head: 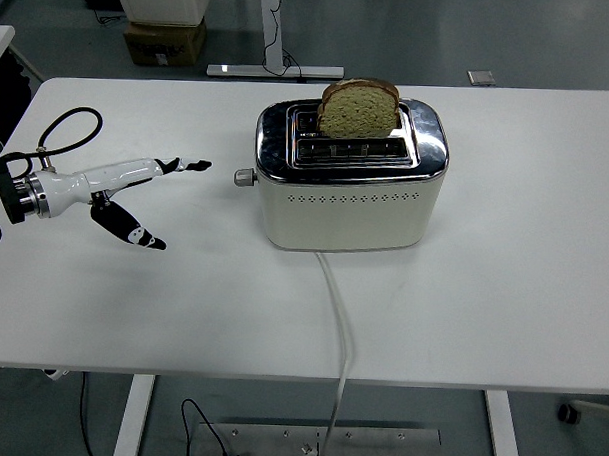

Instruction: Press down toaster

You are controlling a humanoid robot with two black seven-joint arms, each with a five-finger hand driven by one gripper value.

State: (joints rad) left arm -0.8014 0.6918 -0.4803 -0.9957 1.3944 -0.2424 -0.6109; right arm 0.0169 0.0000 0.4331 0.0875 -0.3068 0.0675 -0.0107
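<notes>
- Mid-table: toaster (349,178), bread (359,107) upright in far slot, lever (245,178) on left end.
- Left of lever, apart: left hand (146,192), fingers spread, empty.

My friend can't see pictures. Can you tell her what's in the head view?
A robot's left hand, fingers spread and empty, reaches across a white table toward the lever on a cream toaster. A slice of bread sticks up from one slot.
</notes>
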